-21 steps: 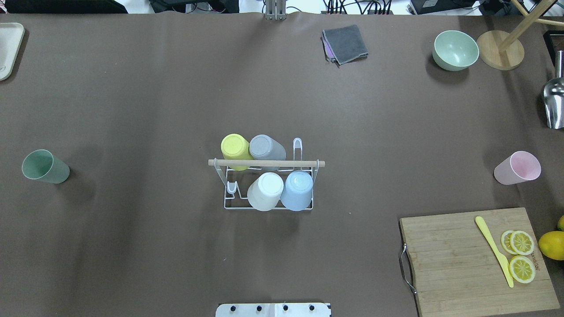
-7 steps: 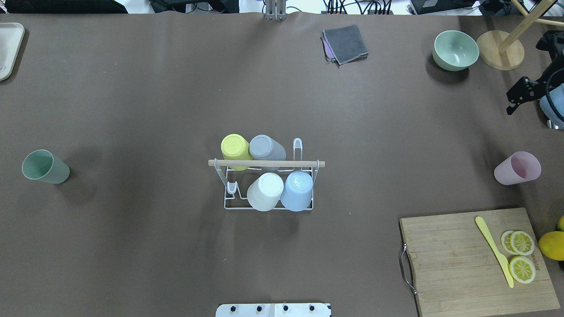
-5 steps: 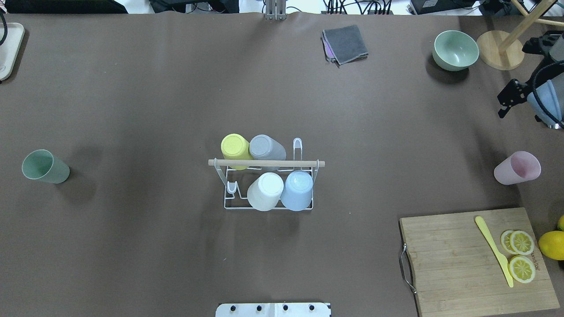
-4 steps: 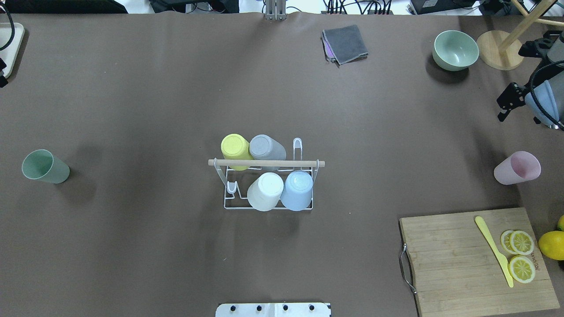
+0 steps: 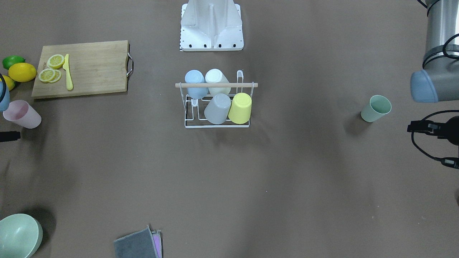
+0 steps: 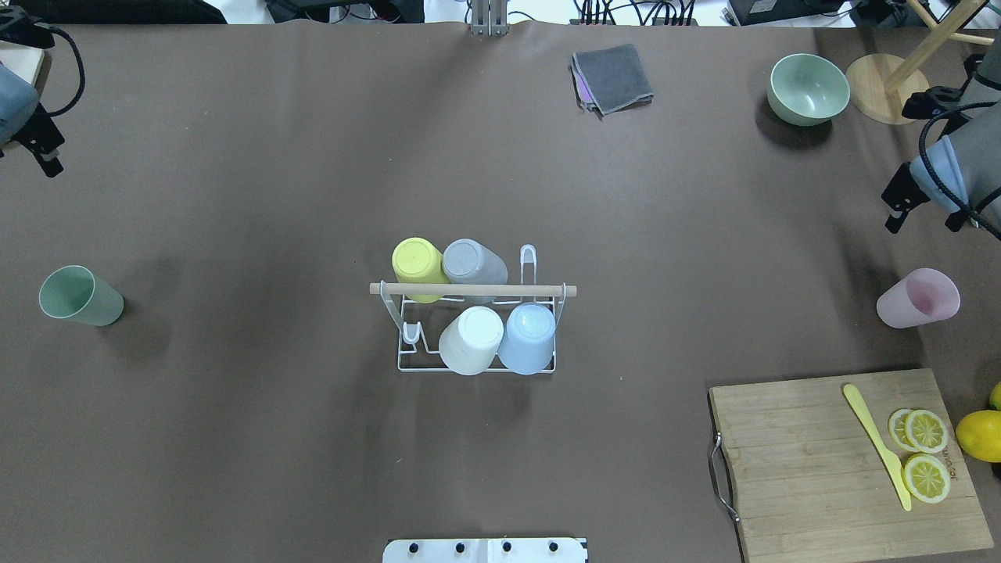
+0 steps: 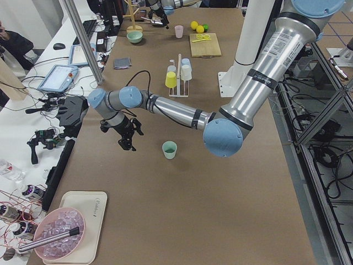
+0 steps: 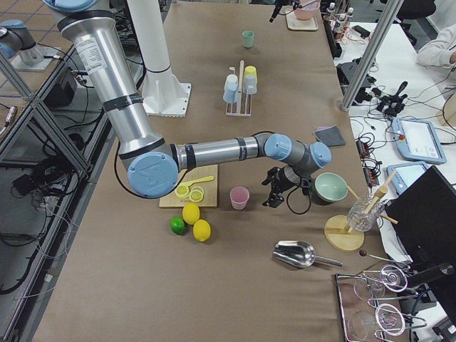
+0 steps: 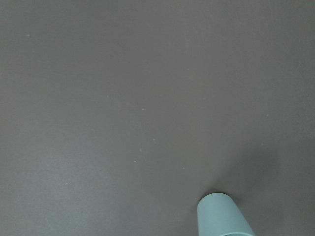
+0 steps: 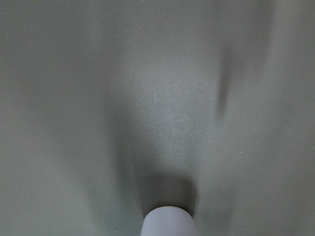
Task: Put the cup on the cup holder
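Note:
The cup holder [image 6: 473,290], a white wire rack with a wooden rod, stands mid-table. Yellow, grey, white and blue cups sit upside down on it; two prongs [image 6: 529,262] are bare. A green cup [image 6: 78,295] stands far left and appears at the bottom of the left wrist view [image 9: 224,218]. A pink cup [image 6: 919,299] stands far right and appears in the right wrist view [image 10: 167,222]. My left gripper [image 6: 45,148] hangs beyond the green cup, my right gripper [image 6: 898,205] beyond the pink cup. Neither touches a cup. Both are open.
A cutting board [image 6: 844,461] with lemon slices and a yellow knife lies at the near right, with whole lemons beside it. A green bowl [image 6: 808,88], a wooden stand [image 6: 887,87] and a folded grey cloth [image 6: 612,78] sit along the far edge. A metal scoop [image 8: 299,253] lies right.
Both arms have come into the overhead view: the right one from the right edge, moving toward the pink cup, then the left one at the far left. Cups and rack have not moved.

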Available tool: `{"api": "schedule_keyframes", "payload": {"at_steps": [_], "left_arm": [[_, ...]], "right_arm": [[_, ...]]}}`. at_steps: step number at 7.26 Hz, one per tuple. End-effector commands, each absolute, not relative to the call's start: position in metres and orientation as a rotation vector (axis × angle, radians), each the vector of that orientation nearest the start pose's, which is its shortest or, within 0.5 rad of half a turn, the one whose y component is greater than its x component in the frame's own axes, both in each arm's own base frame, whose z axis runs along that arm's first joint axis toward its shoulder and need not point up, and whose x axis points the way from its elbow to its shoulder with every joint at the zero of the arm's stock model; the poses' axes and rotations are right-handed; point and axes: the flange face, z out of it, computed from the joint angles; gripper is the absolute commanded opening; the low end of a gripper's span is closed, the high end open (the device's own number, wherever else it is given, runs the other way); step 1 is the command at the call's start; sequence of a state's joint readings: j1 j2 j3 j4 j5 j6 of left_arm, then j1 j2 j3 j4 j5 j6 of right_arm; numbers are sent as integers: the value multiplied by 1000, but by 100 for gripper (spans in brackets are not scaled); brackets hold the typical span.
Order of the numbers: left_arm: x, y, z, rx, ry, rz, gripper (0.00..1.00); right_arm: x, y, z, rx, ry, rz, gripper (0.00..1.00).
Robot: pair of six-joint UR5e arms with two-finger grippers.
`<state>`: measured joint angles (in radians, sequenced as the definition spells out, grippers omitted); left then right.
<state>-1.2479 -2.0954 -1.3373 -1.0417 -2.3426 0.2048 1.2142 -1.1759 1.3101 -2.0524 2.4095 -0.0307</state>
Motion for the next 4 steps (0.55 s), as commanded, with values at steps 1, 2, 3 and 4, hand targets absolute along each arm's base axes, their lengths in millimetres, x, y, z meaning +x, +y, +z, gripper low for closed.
{"api": "schedule_keyframes", "payload": {"at_steps": [1,2,3,4], "left_arm": [[190,-648,513,-329,744,417,98],[212,-648,515,-351,736,440,98],[232,-650,518,-378,729,457,98],[236,-655,522,-398,725,451,98]], "right_arm": [[-171,-603,600,-516,-767,-213,99],[-180,-605,600,-539,-759,-222,99],[-184,-603,608,-550,-760,-265,99],[-188,-602,615,-556,-757,-300,99]]}}
